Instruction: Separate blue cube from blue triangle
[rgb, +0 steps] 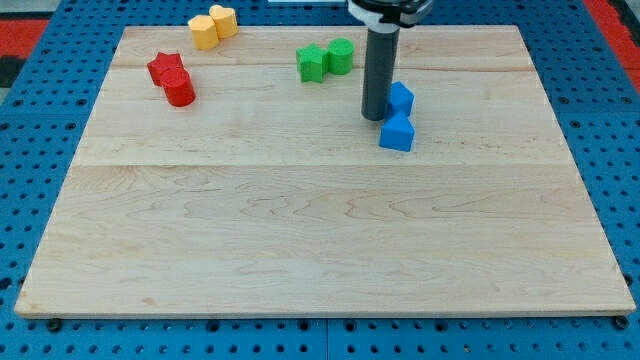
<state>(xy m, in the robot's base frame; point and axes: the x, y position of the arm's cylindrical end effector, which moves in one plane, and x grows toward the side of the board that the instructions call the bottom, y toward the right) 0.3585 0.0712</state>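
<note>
Where the pale wooden board (320, 230) nears its top right corner, two small blue blocks touch: the upper one (401, 98), probably the blue cube, and the lower one (397, 132), which seems to be the blue triangle. My tip (375, 118) stands just left of where they meet, against the upper block; the dark rod has no jaws. Along the top edge sit a green pair (326, 59), a yellow pair (213, 26) and, toward the top left corner, a red pair (172, 78).
</note>
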